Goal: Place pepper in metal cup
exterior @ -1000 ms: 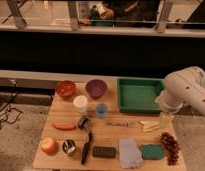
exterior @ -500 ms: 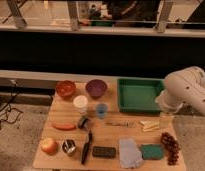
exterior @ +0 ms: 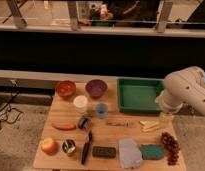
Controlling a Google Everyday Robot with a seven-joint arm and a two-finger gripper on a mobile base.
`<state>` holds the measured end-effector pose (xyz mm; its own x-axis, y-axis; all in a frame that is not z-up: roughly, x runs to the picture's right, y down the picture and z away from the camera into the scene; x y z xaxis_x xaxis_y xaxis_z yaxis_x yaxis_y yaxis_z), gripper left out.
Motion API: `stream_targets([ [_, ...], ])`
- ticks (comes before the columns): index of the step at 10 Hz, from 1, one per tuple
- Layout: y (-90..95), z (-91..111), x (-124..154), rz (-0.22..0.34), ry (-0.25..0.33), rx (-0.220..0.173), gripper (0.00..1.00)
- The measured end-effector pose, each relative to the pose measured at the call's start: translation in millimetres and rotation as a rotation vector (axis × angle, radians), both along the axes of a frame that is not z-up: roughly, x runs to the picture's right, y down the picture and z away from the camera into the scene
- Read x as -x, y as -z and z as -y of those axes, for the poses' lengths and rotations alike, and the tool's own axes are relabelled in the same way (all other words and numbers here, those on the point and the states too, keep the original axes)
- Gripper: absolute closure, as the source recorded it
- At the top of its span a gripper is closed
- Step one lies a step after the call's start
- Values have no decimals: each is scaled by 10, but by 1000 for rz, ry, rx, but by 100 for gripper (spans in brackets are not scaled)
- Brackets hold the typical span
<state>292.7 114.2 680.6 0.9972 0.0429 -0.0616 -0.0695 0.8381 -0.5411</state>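
Pepper (exterior: 63, 126): lies flat near the table's (exterior: 108, 137) 9 o'clock edge.
Metal cup (exterior: 69, 147): at pepper's 6 o'clock, between apple (exterior: 48, 145) and knife (exterior: 87, 146).
Gripper (exterior: 166, 118): released, empty, at table's 3 o'clock edge.

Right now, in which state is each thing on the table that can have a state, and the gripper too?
pepper: lying flat on the table, not held.
metal cup: upright, no pepper inside.
green tray: empty.
white cup: upright.
blue cup: upright.
gripper: jaws open, empty, at the table's right edge.
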Motion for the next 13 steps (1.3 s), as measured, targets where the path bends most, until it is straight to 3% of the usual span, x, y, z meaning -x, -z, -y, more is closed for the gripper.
stream_targets([
  [7,3,-20,21,5,3,5,20],
  [13,30,-166,400,74,-4,63,20],
])
